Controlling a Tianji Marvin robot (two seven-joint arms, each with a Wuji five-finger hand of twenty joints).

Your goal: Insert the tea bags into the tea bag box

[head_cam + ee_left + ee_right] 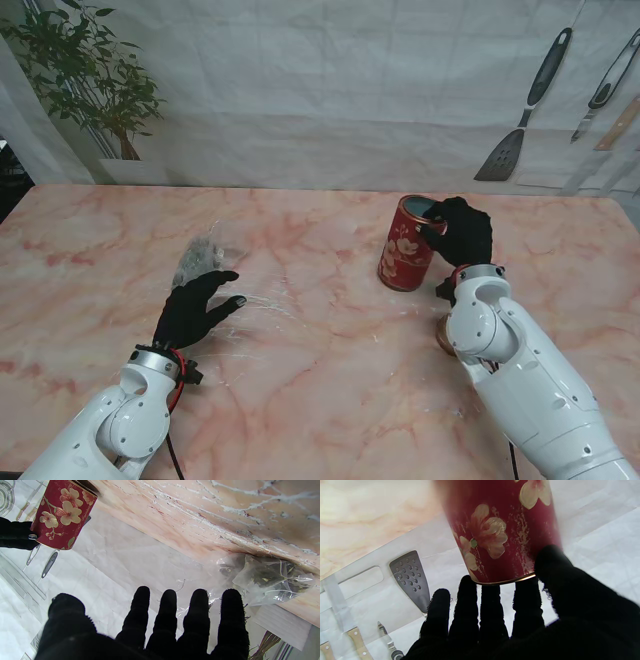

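A red round tea box with cream flowers (407, 245) stands open-topped on the marble table, right of centre; it also shows in both wrist views (63, 512) (503, 530). My right hand (460, 232), in a black glove, grips the box's rim (505, 581), thumb on one side and fingers over the opening. A clear plastic bag of tea bags (198, 256) (267, 578) lies on the left half of the table. My left hand (195, 310) hovers just nearer to me than that bag, fingers (197, 612) spread and holding nothing.
A potted plant (95, 75) stands at the far left corner. A spatula (515, 135) and other utensils hang on the white back wall at the right. A small brown object (443, 335) lies partly hidden beside my right forearm.
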